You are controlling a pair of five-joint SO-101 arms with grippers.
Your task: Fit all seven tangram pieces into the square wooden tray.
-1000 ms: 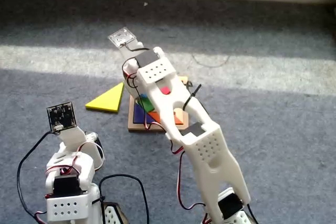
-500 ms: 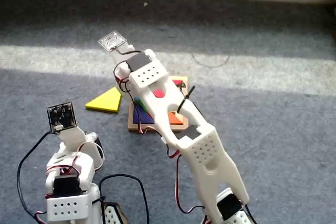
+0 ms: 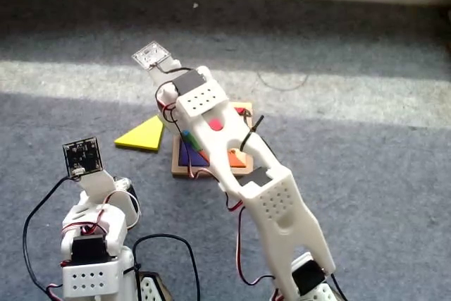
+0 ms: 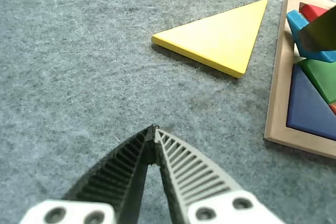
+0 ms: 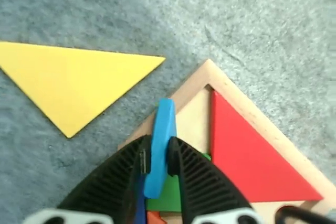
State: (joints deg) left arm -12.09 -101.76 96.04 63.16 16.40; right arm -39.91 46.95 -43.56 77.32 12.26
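The outstretched right gripper (image 5: 157, 155) pinches a blue piece (image 5: 164, 121) on edge over a bare corner of the wooden tray (image 5: 236, 98). The yellow triangle (image 5: 71, 82) lies just beyond its jaws. The left gripper (image 4: 154, 132) is closed tight and empty.

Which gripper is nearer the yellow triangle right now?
Right. The right gripper holds a blue piece over the tray corner beside the yellow triangle; the left gripper, shut, hangs farther back, with bare carpet between it and the triangle.
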